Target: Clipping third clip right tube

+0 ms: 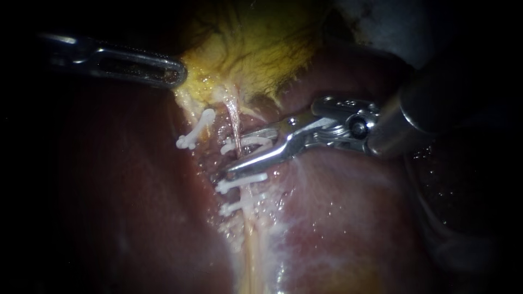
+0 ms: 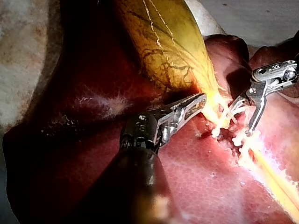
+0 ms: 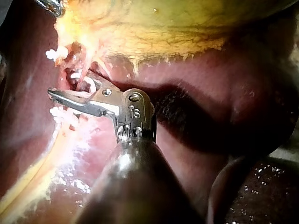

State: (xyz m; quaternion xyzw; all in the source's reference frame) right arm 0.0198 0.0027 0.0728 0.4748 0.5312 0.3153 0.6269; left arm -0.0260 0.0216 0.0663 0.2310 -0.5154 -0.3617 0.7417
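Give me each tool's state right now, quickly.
Left tool: shut on the gallbladder.
Right tool: open, astride the tube, a clip between.

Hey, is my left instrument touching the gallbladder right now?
Touching. The left wrist view shows the left instrument with its jaws shut on the yellow tissue at the narrow end of the gallbladder; no gap shows between them.

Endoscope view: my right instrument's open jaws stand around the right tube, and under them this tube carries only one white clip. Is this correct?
Not quite. In the endoscope view the right tube carries two white clips under the open jaws of the right instrument, not one; the rest holds.
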